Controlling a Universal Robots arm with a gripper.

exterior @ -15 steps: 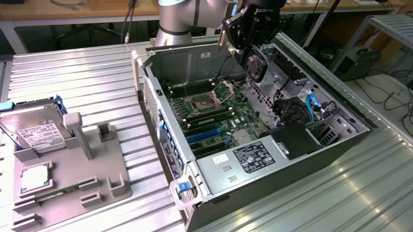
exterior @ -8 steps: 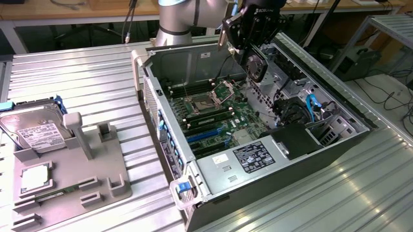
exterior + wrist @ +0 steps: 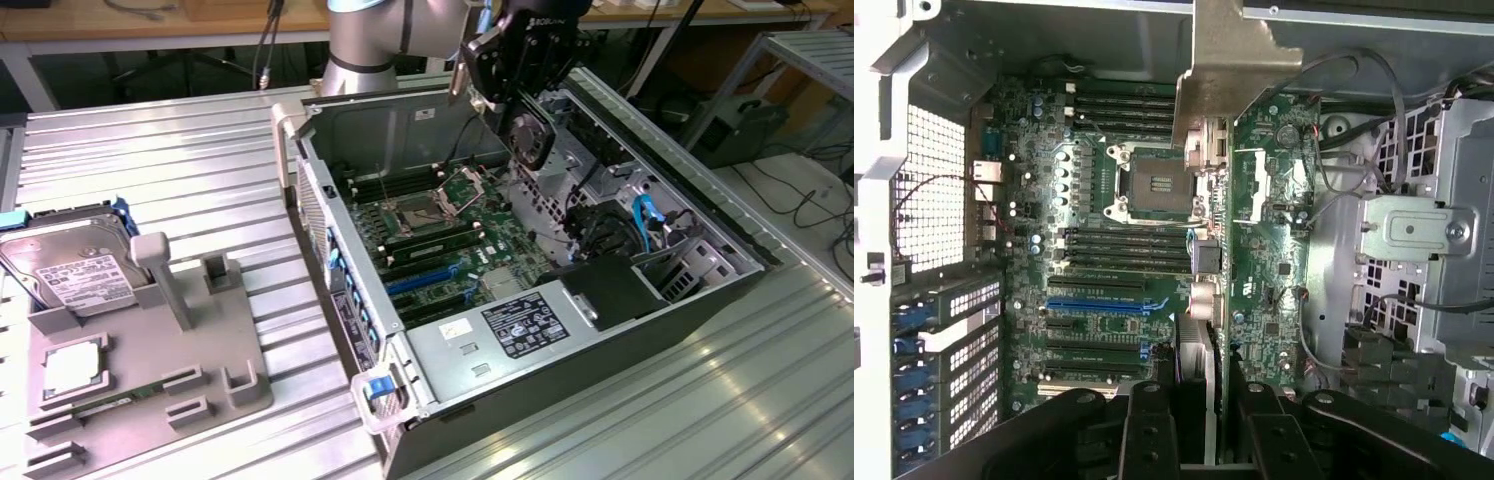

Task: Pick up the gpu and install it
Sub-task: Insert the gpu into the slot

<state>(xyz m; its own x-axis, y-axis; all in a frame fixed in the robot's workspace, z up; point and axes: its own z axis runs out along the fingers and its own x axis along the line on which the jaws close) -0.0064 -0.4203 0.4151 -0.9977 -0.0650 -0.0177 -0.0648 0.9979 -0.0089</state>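
Nearest in the exterior view, a grey moulded fixture tray (image 3: 200, 370) is seen on a ribbed aluminium table (image 3: 174, 160). A boxy silver hard drive (image 3: 67, 265) with a white label is propped in it at a tilt, and a small square silver chip (image 3: 74, 367) is seated in a recess near it.

Beyond, toward the exterior view's right, an open computer case (image 3: 320, 190) of pale sheet metal is laid on its side. Inside, a green motherboard (image 3: 447, 240) is exposed, with a square metal-framed processor socket (image 3: 414, 212), rows of long black slots and one blue slot (image 3: 430, 278). A silver box (image 3: 525, 325) with a black label is fitted at the near end. A bright blue cable (image 3: 645, 222) is looped among black cables at the side.

Above the far part of the case, the gpu (image 3: 530, 140) is held on edge, clear of the motherboard, with its round black fan turned toward the exterior camera. It is clamped by the black gripper (image 3: 523, 100), whose jaws are closed part-way onto the card's upper edge. In the wrist view the matt black fingers (image 3: 1154, 425) are seen on either side of the thin card, with the pale metal bracket at its far end. The silver-grey arm (image 3: 363, 40) is set behind the case, and the wrist is pointed down into it.
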